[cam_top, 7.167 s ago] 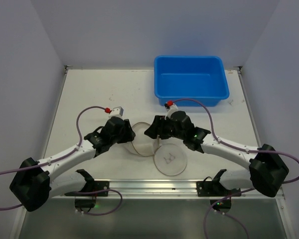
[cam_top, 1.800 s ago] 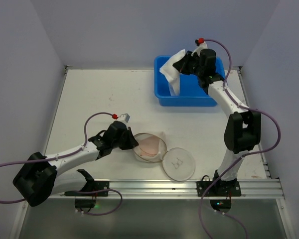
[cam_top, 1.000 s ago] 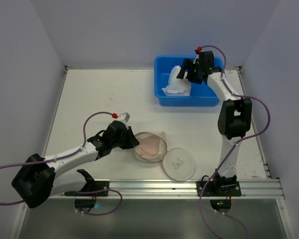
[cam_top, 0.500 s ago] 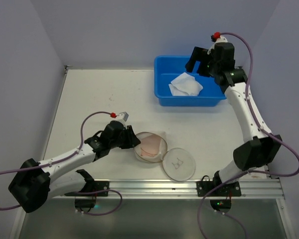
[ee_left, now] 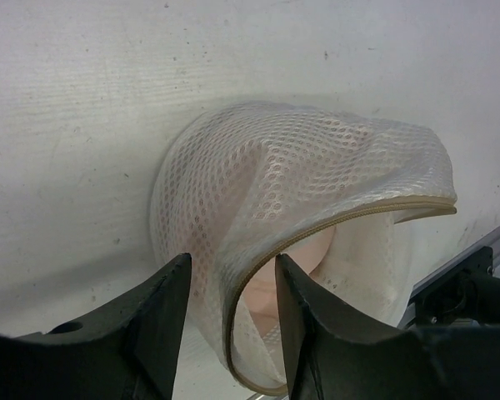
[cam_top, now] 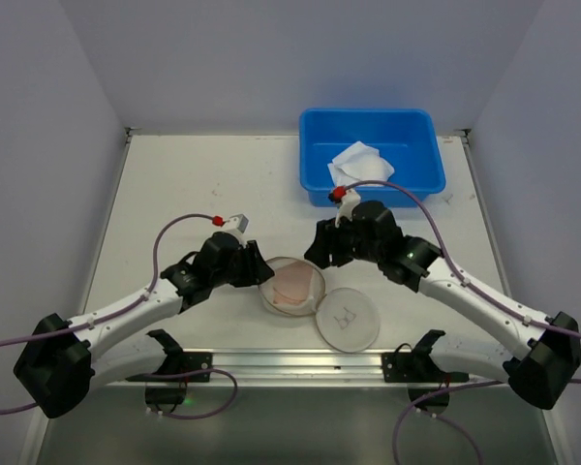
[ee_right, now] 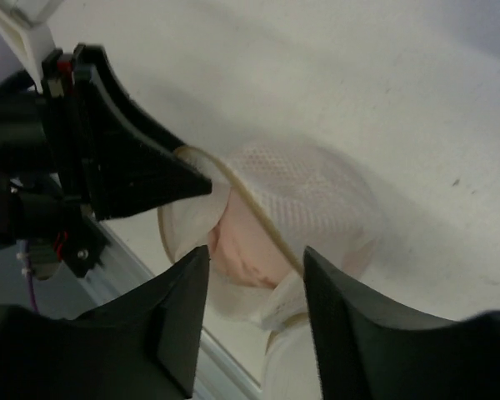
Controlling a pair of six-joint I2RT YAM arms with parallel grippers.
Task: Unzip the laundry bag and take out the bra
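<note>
The right gripper [cam_top: 319, 256] has swung back from the tub [cam_top: 310, 145], where a white cloth [cam_top: 360, 163] lies. It hangs over the open bag [cam_top: 292, 288] near the table's [cam_top: 194, 184] front edge, with bare table behind. Left wrist: the left gripper [ee_left: 231, 267] straddles the bag's raised rim; whether it grips is unclear. Right wrist: jaws spread, empty, above a pink item [ee_right: 250, 242].

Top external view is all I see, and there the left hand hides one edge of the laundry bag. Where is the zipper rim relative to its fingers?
Observer: In the left wrist view the tan zipper rim of the laundry bag passes between the fingers of the left hand; whether they pinch it is unclear.
Operator: Is the right hand open?
Observer: Yes; its wrist view shows fingers wide apart, empty, above the bag's opening.
</note>
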